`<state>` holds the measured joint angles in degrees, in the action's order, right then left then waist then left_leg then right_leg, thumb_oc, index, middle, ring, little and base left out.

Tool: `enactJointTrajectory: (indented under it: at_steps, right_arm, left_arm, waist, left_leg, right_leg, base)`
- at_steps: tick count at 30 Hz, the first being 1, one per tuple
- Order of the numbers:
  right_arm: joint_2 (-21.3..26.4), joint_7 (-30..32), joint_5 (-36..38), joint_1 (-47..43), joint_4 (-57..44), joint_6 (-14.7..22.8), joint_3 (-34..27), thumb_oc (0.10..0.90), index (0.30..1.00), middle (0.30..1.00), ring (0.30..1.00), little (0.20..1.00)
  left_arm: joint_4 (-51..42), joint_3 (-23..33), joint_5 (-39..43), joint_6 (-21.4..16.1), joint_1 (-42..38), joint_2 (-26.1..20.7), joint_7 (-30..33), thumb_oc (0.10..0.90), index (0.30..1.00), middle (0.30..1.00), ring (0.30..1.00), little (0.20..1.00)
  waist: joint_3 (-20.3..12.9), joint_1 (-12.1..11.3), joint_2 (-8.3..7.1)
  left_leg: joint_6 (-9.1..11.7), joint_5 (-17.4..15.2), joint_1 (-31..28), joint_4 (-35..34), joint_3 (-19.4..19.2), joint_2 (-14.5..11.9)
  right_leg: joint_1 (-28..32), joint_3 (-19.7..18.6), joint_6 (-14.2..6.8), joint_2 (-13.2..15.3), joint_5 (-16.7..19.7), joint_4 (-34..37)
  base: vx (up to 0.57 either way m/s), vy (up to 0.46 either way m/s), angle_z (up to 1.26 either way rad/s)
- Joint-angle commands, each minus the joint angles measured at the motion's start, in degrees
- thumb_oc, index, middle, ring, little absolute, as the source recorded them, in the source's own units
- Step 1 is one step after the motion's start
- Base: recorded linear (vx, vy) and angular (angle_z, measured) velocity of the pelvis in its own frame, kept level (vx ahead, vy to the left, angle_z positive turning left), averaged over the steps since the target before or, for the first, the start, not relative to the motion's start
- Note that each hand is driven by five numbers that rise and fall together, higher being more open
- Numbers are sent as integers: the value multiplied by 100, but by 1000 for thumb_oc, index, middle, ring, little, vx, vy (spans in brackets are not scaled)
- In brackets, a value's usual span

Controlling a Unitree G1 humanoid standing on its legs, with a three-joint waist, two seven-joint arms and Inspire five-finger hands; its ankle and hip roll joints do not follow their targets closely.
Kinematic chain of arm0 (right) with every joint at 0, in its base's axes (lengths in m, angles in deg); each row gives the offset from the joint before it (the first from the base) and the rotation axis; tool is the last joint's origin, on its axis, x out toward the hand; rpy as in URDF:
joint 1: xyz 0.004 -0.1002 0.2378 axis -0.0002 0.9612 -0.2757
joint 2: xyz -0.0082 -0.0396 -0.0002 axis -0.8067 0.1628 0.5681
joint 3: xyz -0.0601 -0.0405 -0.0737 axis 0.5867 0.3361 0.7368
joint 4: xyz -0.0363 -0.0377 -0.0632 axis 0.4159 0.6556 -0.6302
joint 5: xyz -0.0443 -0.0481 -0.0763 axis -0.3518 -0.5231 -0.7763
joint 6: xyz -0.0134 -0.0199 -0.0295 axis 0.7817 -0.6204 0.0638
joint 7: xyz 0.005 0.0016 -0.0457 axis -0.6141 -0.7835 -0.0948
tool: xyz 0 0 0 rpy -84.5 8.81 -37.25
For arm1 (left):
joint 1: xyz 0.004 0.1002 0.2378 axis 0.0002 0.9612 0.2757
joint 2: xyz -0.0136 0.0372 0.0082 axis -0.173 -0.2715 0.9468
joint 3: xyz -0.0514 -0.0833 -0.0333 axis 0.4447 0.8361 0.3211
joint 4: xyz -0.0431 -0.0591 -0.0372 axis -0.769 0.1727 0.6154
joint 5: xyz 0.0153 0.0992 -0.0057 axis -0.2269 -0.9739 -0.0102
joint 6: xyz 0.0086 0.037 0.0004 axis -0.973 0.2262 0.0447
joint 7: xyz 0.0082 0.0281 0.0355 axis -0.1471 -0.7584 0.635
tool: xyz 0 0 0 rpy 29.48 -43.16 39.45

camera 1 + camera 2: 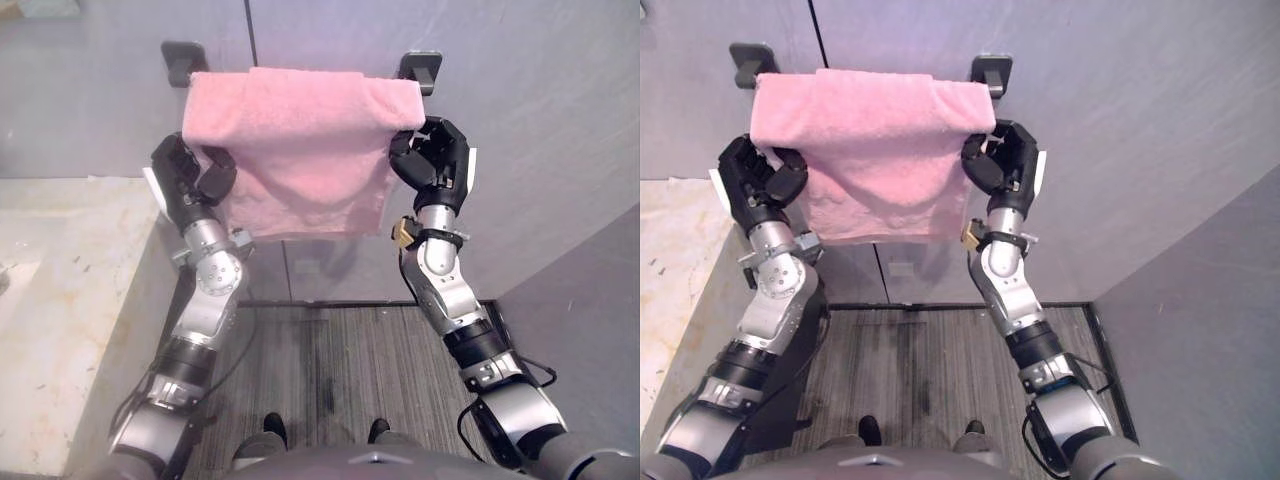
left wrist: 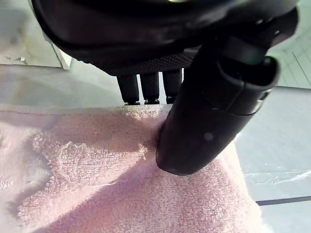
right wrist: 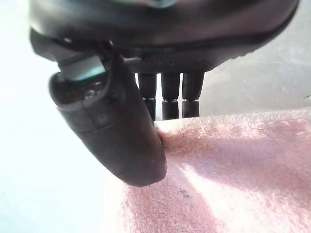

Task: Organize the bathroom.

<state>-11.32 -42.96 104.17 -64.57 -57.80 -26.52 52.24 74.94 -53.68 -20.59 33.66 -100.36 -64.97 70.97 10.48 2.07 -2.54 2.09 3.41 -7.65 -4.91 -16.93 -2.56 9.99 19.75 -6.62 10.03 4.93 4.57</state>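
A: Where is the towel [image 1: 300, 150]?

B: Draped over the rail on the far wall, between the two dark brackets [image 1: 420, 68]; it hangs folded over, its lower edge loose and a little uneven; the front flap sits higher on the right than on the left.

A: And the hands?

B: The left hand [image 1: 195, 172] pinches the towel's left edge, thumb pressed on the cloth and fingers [image 2: 149, 87] curled behind it; the right hand [image 1: 435, 152] does the same on the right edge just under the rail, thumb on the front, fingers [image 3: 171, 94] tucked behind.

A: How far along is the job, then?

B: I judge the hanging itself done; the towel is already on the rail and spans most of it. What seems left is the tidying: evening out the sides, smoothing the flap, then letting go. The pale worktop [image 1: 60, 300] on the near left carries nothing I can make out; whether more of the bathroom needs sorting I cannot tell.
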Motion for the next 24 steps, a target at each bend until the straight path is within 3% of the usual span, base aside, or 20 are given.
enactJointTrajectory:
  at_steps: [1,13,14,15,16,17,24]
  right_arm:
    - [137,586,122,572,-375,378,-447,400,300,300,300,300]
    - [1,823,217,663,-254,439,-459,400,300,300,300,300]
    - [14,645,207,644,-246,402,-438,424,335,335,335,335]
    - [24,579,199,639,-245,392,-434,554,531,531,531,531]
    - [42,436,192,630,-241,358,-410,800,900,900,900,900]
    - [88,330,174,625,-222,305,-379,800,900,900,900,900]
    - [264,-179,203,980,-206,273,-426,800,900,900,900,900]
  left_arm:
    - [-52,119,-272,-367,-76,-54,331,400,300,300,300,300]
    - [151,-19,0,-218,-98,-56,14,400,300,300,300,300]
    - [154,-35,21,-184,-100,-56,-76,452,378,378,378,378]
    - [152,-36,24,-170,-95,-62,-107,452,378,378,378,378]
    - [155,-49,-2,-113,-91,-77,-160,765,848,848,848,848]
    - [180,-76,63,-65,-85,-102,-325,800,900,900,900,900]
    - [271,-134,244,241,142,-210,-1123,800,900,900,900,900]
  waist:
    - [-390,132,99]
    - [-383,164,142]
    - [-387,160,146]
    - [-389,158,148]
    - [-391,152,150]
    - [-397,145,148]
    - [-403,178,147]
  left_leg:
    - [-206,-1039,-399,237,-86,219]
    - [-231,-1035,-396,245,-97,231]
    - [-234,-1033,-387,246,-97,233]
    - [-234,-1032,-383,248,-96,233]
    - [-232,-1030,-376,255,-99,232]
    - [-226,-1030,-370,265,-107,228]
    - [-228,-1018,-366,246,-131,217]
  right_leg:
    - [-738,-132,-459,-26,-417,-555]
    - [-760,-171,-452,-41,-408,-574]
    - [-759,-177,-448,-47,-414,-571]
    - [-758,-179,-447,-49,-416,-569]
    - [-754,-176,-443,-51,-418,-566]
    - [-753,-167,-441,-49,-421,-570]
    - [-794,-173,-461,-56,-417,-593]
  base:
    - [0,0,0]
    - [-2,0,0]
    - [-22,-2,-5]
    - [-24,-3,-6]
    - [-26,-5,-5]
    - [-27,-6,-3]
    - [-25,-10,-5]
